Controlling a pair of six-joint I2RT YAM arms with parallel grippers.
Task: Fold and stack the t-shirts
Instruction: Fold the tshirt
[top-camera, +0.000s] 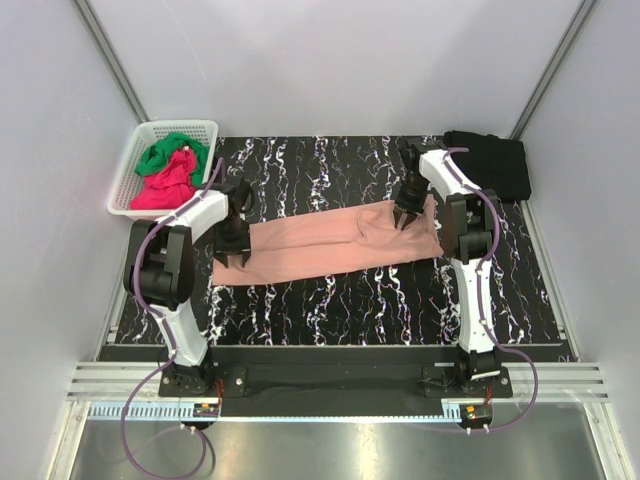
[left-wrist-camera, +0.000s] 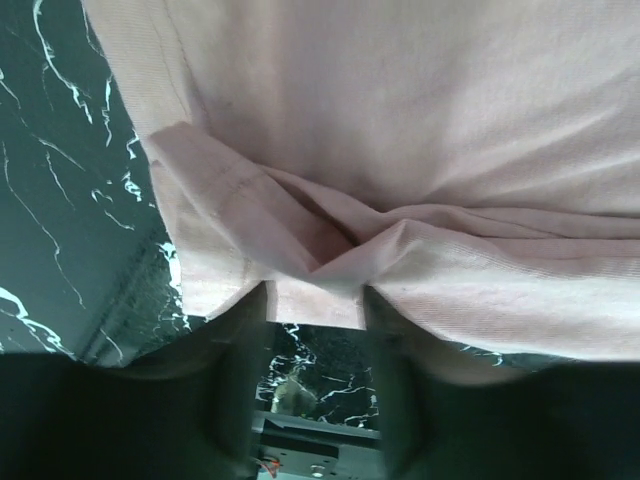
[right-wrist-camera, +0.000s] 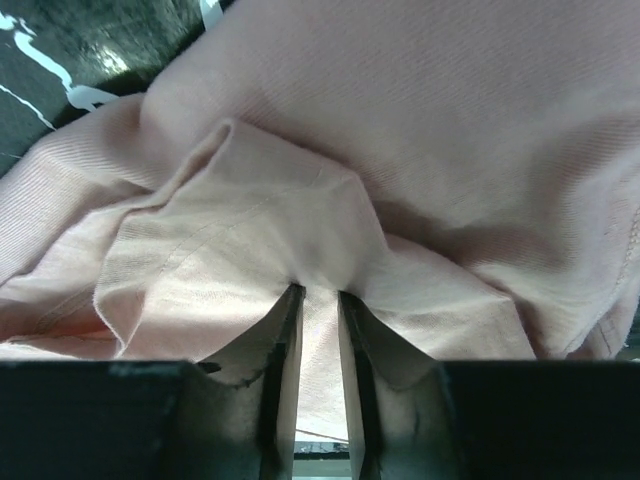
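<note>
Salmon-pink t-shirt (top-camera: 330, 245) stretched as a long band across counter (top-camera: 330, 310), 9 to 3 o'clock, full length seen from above only. Edges cut off in both wrist views. Left pincer (top-camera: 228, 255) opening at 9 o'clock end, right pincer (top-camera: 405, 222) at 3 o'clock end. Puckered folds loose by parted fingers (right-wrist-camera: 275, 400), left ones blurred.

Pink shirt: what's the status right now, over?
Grippers: left gripper and right gripper opening at pink shirt ends. Shirt stretched across table. Nothing blocking.
</note>
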